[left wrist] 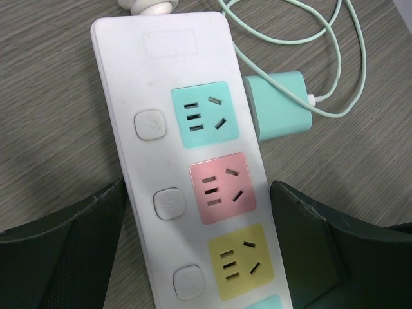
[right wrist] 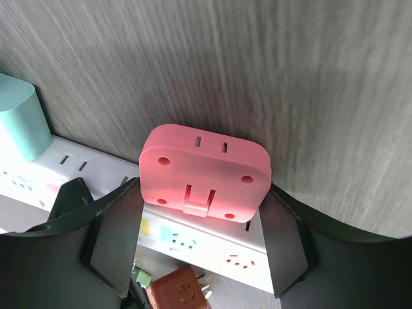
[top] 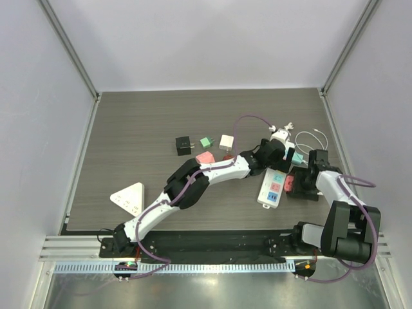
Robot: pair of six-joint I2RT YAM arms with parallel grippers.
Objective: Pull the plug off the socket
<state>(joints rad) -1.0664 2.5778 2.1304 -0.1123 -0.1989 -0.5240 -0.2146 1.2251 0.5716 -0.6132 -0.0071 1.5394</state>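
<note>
A white power strip [top: 270, 190] with teal, pink and yellow sockets lies right of centre. It also shows in the left wrist view [left wrist: 161, 84]. My left gripper [top: 278, 156] sits over its far end. In the left wrist view, the left gripper [left wrist: 196, 190] has both jaws against the strip's long sides. My right gripper [top: 301, 182] is shut on a pink plug [top: 289, 183] at the strip's right edge. In the right wrist view, the right gripper [right wrist: 203, 193] holds this plug [right wrist: 205, 170] in front of the strip [right wrist: 212, 248]. Its prongs are hidden.
A teal charger [left wrist: 278, 106] with a pale cable [left wrist: 335, 71] lies against the strip's right side. On the table to the left are a black adaptor [top: 183, 145], a green plug [top: 206, 142], a white cube [top: 226, 141], another pink plug [top: 204, 157] and a white triangular strip [top: 129, 196]. An orange cube plug [right wrist: 180, 293] lies left of the strip.
</note>
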